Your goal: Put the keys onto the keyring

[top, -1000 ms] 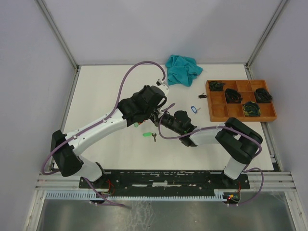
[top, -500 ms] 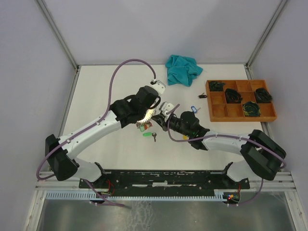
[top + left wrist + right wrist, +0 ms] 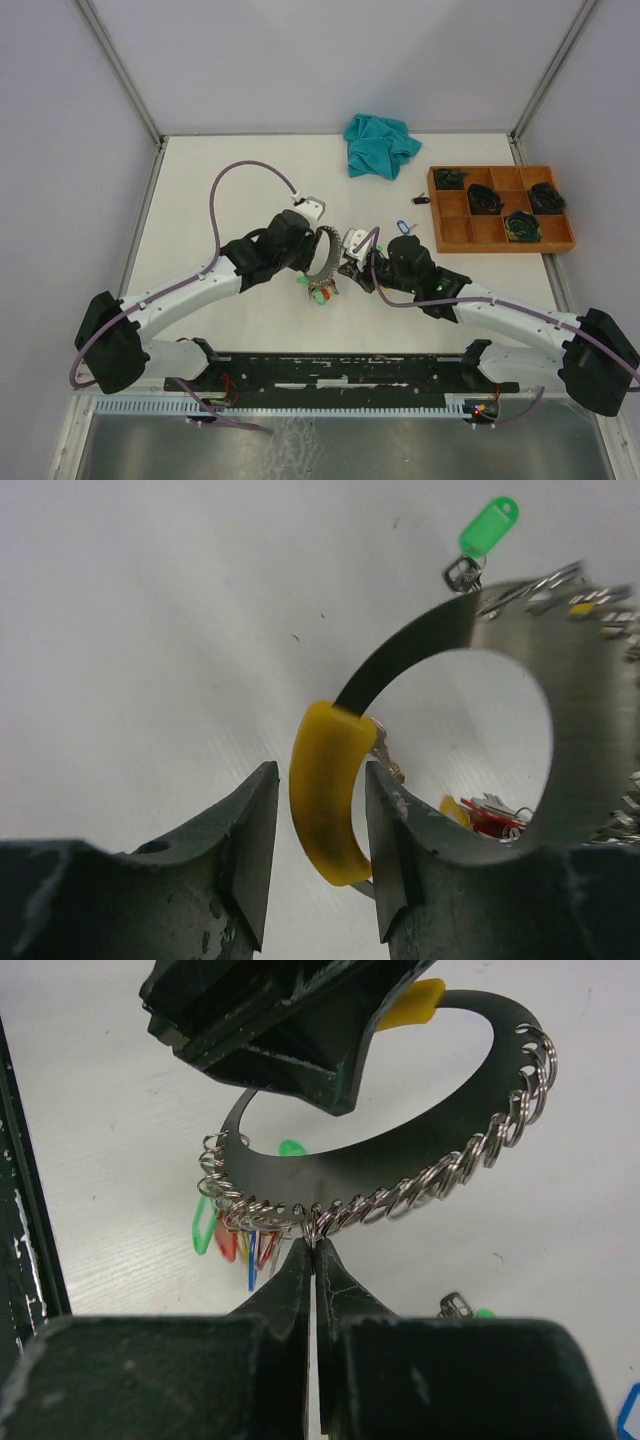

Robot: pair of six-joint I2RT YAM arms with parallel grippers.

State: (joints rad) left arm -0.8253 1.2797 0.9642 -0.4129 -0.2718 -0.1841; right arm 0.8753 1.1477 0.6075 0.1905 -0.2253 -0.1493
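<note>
Keyring (image 3: 400,1175), here a broad dark curved band w/ a yellow tip (image 3: 325,780) and a row of small split loops (image 3: 445,1172) along its edge, is held up off the surface (image 3: 220,200), mid-front, btwn the two hands. R hand (image 3: 313,1250) is closed tight, tips meeting at the band's lower edge among the loops, so it seems to carry the keyring. L hand (image 3: 320,780) straddles the yellow tip w/ jaws parted: one finger touching or nearly so, a clear gap on the other side, so no real clamp there. A few keys (image 3: 238,1245) w/ green, red, yellow & blue tags hang from the band's low end. A green-tagged key (image 3: 487,527) lies loose on the surface near the ring. A blue-tagged key (image 3: 404,227) sits further right, by the wooden tray (image 3: 433,215). Risks, as I judge them: w/ L hand slack, the whole weight rides on one thin pinch, so the ring could pivot or slip out & drop. If that pinch has only a loop, not the band, the ring may swing. Tip the open end down and loops + keys could slide off past the yellow tip. A dropped ring could also knock the loose green key away.
</note>
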